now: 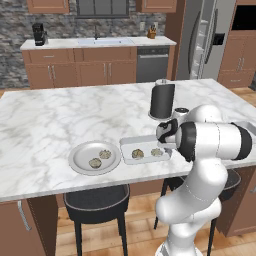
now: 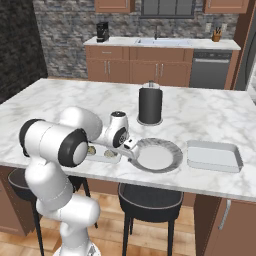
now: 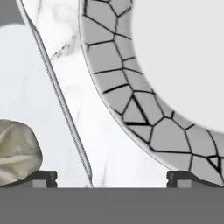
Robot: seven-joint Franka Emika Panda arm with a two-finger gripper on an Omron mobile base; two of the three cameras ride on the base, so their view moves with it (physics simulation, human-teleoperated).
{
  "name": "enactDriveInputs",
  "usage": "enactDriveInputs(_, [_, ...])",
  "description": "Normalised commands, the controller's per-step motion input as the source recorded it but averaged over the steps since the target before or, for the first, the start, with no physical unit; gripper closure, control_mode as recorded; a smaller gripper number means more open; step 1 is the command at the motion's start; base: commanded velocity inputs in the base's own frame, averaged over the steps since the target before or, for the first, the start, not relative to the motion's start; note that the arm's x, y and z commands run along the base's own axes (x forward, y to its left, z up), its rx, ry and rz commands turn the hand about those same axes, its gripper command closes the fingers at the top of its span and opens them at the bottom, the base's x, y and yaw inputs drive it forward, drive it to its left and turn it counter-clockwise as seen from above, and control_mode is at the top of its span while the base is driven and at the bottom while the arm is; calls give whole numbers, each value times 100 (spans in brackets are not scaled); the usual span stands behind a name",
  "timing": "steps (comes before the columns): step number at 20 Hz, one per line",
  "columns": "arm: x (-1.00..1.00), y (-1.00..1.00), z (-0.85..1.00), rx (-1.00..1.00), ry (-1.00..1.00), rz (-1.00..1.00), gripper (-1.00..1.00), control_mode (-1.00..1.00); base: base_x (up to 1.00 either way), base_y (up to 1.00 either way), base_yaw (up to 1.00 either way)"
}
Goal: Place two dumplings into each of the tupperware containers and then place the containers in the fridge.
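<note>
The marble bench (image 1: 60,120) carries a shallow rectangular pale tray (image 1: 129,148) with rounded corners and a raised rim, its long axis running along the bench's near edge. 2 tan dumplings (image 1: 138,153) with pleated tops lie inside it, side by side along that axis. Just left of it in the left base view, a round grey plate (image 1: 80,161) holds 2 more dumplings (image 1: 105,154). The hand (image 3: 112,177) hangs low at the tray's far end, its 2 dark fingertips (image 3: 40,177) spread wide apart with nothing between them. In the hand view a wrinkled dumpling (image 3: 17,151) sits by one tip, inside the tray's thin rim (image 3: 61,103). Beside that is a second round plate (image 3: 131,96) with a cracked mosaic border. A second tray (image 2: 212,155) lies beyond this plate, well apart. A black cylinder (image 2: 150,105) stands upright behind them. The steel fridge (image 1: 207,37) stands across the room.
</note>
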Motion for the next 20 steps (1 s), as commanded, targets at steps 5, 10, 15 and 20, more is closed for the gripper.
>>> enactDriveInputs(5, [0,0,-15,0,0,0,-100,-100,0,0,0])
enactDriveInputs(10, [0,0,-5,2,2,0,-100,-100,0,0,0])
enactDriveInputs(15, [0,0,-5,1,5,0,-100,-100,0,0,0])
enactDriveInputs(20, [0,0,-9,0,5,0,-100,-100,0,0,0])
